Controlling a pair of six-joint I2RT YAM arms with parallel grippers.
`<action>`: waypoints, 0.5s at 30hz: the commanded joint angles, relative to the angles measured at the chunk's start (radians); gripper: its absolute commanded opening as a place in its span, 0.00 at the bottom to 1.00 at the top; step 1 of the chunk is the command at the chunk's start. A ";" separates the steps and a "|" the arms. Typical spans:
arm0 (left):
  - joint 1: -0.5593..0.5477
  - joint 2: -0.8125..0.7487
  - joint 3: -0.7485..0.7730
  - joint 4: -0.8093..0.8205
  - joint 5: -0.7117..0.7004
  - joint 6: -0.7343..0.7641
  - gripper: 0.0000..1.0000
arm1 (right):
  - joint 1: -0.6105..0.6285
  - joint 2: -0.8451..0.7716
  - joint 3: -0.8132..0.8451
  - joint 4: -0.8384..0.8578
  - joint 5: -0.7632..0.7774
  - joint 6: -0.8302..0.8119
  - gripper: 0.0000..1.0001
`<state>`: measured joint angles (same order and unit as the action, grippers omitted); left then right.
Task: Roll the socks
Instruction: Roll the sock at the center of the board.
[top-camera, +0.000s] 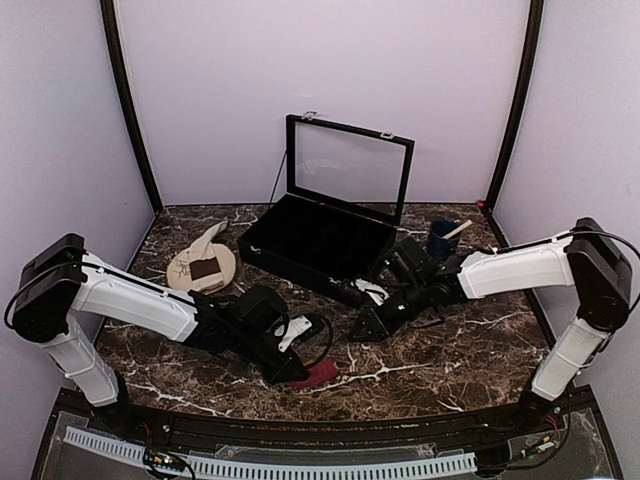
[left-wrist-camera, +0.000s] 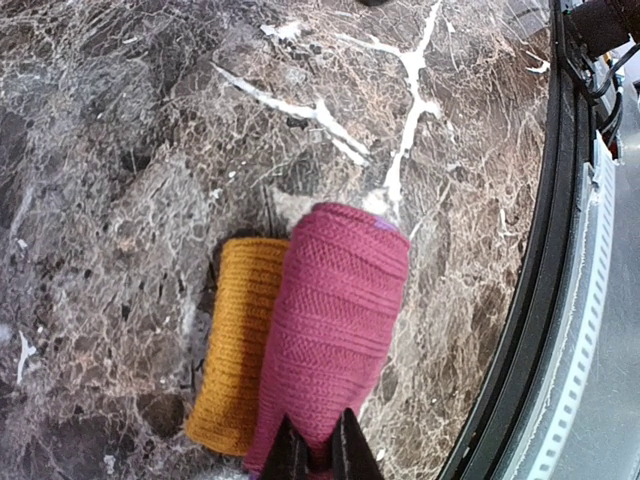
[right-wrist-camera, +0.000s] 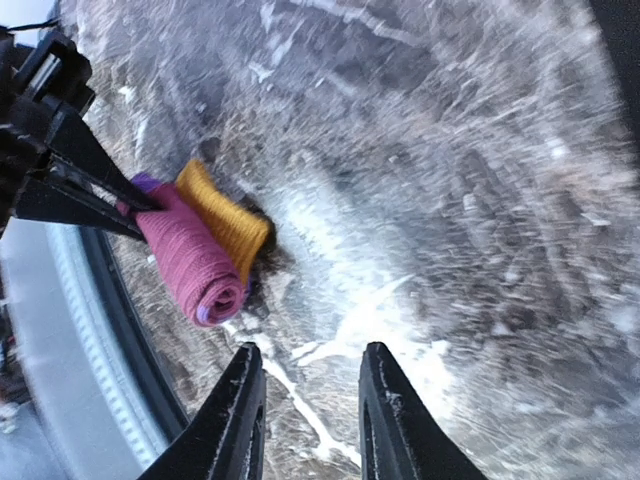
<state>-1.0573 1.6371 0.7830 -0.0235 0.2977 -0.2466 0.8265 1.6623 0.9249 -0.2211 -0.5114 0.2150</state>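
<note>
Sock: orange end in wrist views

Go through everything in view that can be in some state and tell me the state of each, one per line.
pink sock: rolled up, gripped at one end.
cream sock: unrolled, lying across the plate.
display case: lid open, standing upright.
left gripper: shut on the pink sock.
right gripper: open, holding nothing.

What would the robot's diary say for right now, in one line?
left fingers: shut on rolled pink sock | right fingers: open, empty, nearby | cream sock: on plate
</note>
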 joint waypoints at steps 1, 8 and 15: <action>0.008 0.063 -0.036 -0.108 0.041 0.014 0.00 | 0.075 -0.104 -0.038 0.062 0.224 -0.057 0.30; 0.018 0.107 -0.018 -0.111 0.105 0.016 0.00 | 0.242 -0.175 -0.067 0.068 0.452 -0.178 0.33; 0.038 0.123 -0.011 -0.104 0.146 0.015 0.00 | 0.369 -0.180 -0.085 0.085 0.582 -0.262 0.39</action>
<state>-1.0218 1.6939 0.8036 0.0032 0.4313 -0.2420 1.1481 1.4971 0.8585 -0.1707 -0.0494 0.0246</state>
